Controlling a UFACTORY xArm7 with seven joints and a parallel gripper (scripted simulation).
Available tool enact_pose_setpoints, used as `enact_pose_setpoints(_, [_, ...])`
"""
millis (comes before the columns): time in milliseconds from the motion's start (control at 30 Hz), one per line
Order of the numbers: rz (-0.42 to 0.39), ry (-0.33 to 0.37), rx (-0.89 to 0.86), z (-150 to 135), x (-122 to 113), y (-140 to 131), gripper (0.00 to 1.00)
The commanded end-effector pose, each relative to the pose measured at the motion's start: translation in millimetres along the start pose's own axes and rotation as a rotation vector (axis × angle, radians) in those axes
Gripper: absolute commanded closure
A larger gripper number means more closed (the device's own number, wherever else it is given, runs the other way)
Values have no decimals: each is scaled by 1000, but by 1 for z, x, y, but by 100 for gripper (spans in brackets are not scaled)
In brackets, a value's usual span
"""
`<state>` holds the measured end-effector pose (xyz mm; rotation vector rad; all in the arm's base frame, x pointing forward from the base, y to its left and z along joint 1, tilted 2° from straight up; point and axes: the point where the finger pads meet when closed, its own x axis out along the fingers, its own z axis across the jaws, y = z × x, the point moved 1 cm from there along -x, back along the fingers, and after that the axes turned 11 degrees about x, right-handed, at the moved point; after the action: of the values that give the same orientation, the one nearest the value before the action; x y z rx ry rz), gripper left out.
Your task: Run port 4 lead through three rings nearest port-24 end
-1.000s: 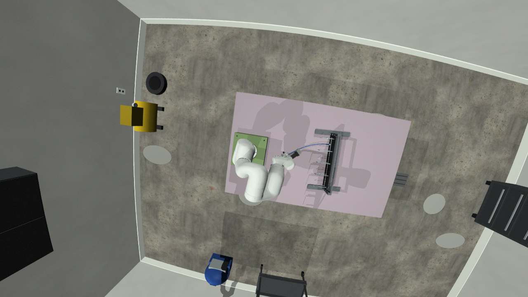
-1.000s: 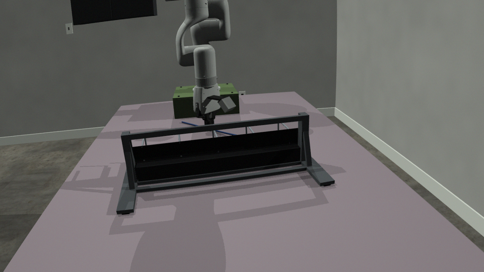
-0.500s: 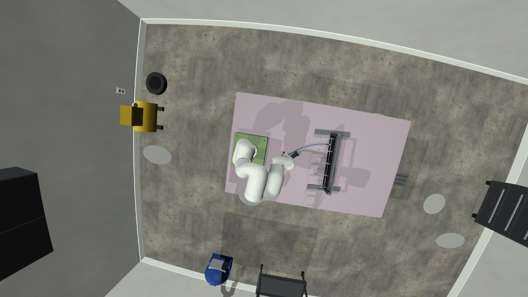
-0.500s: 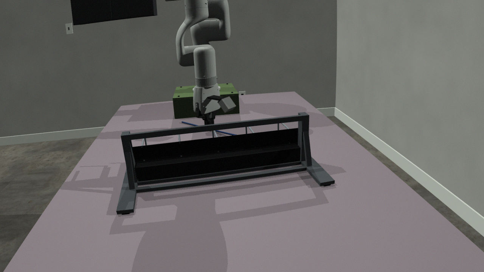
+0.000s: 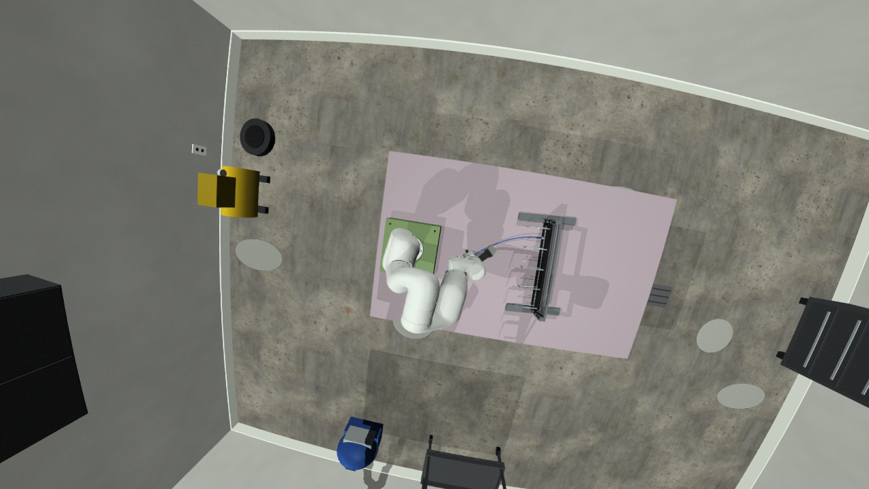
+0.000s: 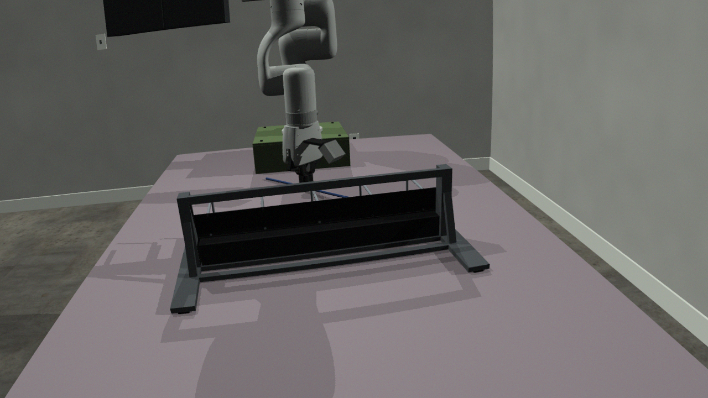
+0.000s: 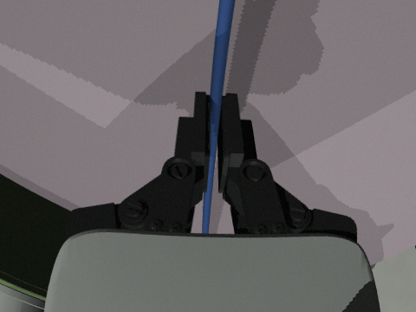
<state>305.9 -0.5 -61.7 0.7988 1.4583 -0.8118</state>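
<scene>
The dark rack (image 6: 316,227) with the patch panel stands on the pink table; from above it is a narrow bar (image 5: 544,267). Thin metal rings (image 5: 525,267) stick out of its arm-side face. The blue lead (image 5: 510,240) runs from the rack's far end toward the arm. My gripper (image 7: 214,114) is shut on the blue lead (image 7: 222,47), which passes straight between the fingertips. In the exterior view the gripper (image 6: 303,174) is low, just behind the rack's top bar, with the lead (image 6: 321,190) crossing under it. The port plates are hidden.
The arm's green base block (image 6: 299,143) stands behind the gripper. The table's edges lie well away from the rack on all sides. The rack's feet (image 6: 183,297) rest flat on the table.
</scene>
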Motion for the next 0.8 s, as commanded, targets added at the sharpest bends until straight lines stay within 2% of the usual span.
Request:
enact_pose_setpoints(0, [3, -2, 0, 1, -4, 1, 100])
enact_pose_setpoints(767, [3, -2, 0, 1, -26, 1, 100])
